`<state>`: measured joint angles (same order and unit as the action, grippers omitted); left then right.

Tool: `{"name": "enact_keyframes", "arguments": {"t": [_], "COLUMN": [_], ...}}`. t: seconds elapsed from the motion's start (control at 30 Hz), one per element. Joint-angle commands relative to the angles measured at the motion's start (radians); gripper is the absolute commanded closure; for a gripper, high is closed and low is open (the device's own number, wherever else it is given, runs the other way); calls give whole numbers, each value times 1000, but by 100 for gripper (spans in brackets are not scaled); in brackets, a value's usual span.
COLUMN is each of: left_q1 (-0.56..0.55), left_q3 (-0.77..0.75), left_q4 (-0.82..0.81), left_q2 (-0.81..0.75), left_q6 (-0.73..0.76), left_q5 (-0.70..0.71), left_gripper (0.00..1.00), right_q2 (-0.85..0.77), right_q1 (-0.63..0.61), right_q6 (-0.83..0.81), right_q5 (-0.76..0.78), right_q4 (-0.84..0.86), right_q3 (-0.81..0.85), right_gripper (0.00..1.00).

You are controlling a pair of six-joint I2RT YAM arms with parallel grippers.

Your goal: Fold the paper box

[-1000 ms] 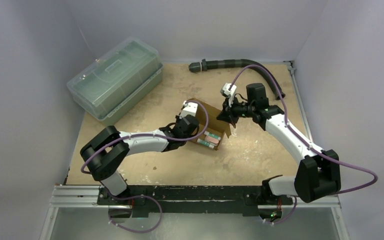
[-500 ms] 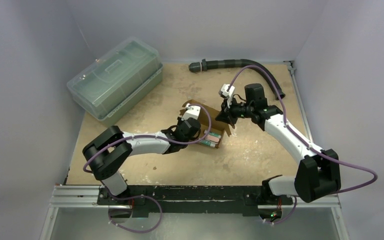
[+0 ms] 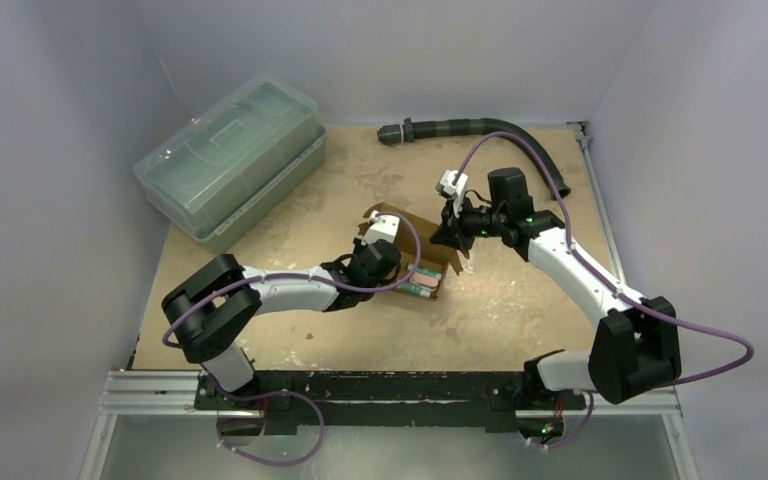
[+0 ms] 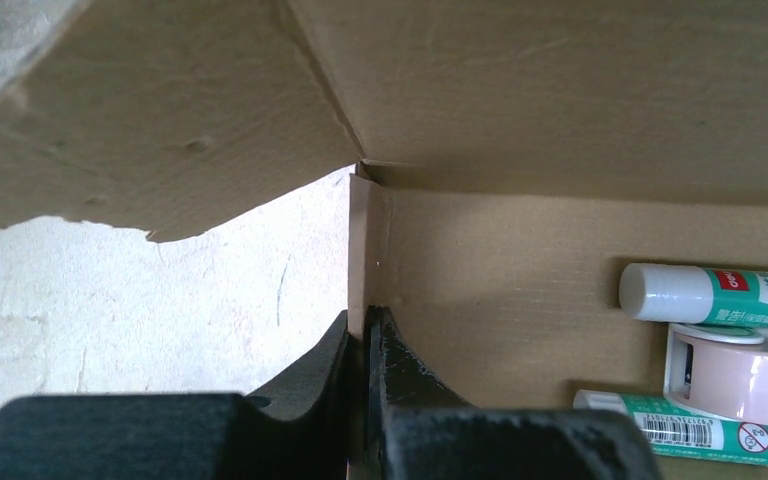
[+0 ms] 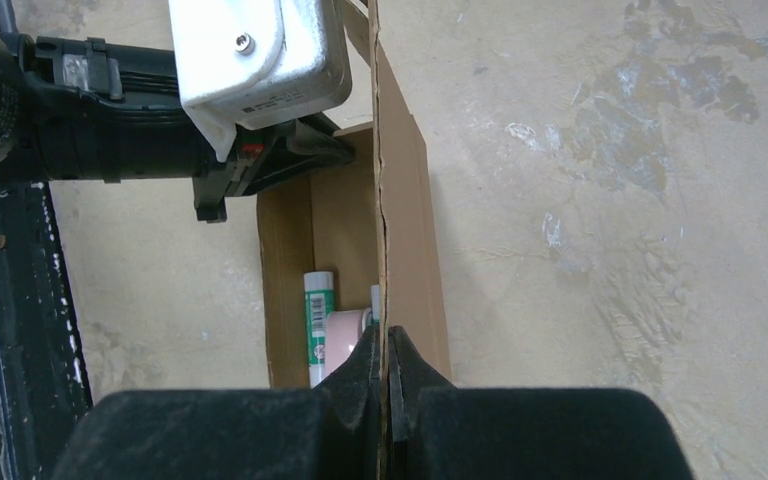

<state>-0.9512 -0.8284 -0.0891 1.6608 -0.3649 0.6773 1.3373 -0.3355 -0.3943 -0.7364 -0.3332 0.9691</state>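
Left pincer (image 4: 365, 330) clamps one wall of the paper box (image 4: 520, 270), right pincer (image 5: 384, 350) another.

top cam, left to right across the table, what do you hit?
plastic bin → left gripper, shut on the box's left wall → paper box → right gripper, shut on its right flap. Hose left out: it spans several of these.

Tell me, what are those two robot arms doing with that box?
They're folding a little cardboard box on the table. The left claw pinches one wall, and the right claw pinches a flap standing up on the other side. Glue sticks and a tape roll lie inside, and the top is open.
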Motion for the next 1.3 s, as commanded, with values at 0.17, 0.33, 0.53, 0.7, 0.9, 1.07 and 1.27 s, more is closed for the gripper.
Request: {"name": "enact_keyframes", "arguments": {"t": [0.17, 0.33, 0.53, 0.7, 0.9, 1.07, 1.27], "left_q1": [0, 1, 1, 1, 2, 1, 3], "left_q3": [61, 73, 75, 68, 74, 111, 197], "left_q4": [18, 8, 10, 28, 47, 40, 5], "left_q2": [-80, -101, -137, -188, -233, -294, -453], "left_q6": [-105, -126, -133, -137, -144, -152, -206], "left_q5": [-59, -83, -88, -87, -53, -50, -151], "left_gripper": [89, 82, 74, 71, 70, 69, 65], "right_q2": [-4, -6, -7, -6, -6, -6, -7], "right_q1": [-6, -6, -9, -18, -21, -22, -22], "right_q6": [-27, -43, -51, -58, -61, -63, -96], "right_q5": [-41, -55, -53, -39, -37, -36, -46], "right_q4": [-5, -18, -21, -22, -25, -26, -51], "right_q3": [16, 16, 16, 14, 14, 14, 19], "right_gripper": [100, 100, 100, 100, 100, 100, 100]}}
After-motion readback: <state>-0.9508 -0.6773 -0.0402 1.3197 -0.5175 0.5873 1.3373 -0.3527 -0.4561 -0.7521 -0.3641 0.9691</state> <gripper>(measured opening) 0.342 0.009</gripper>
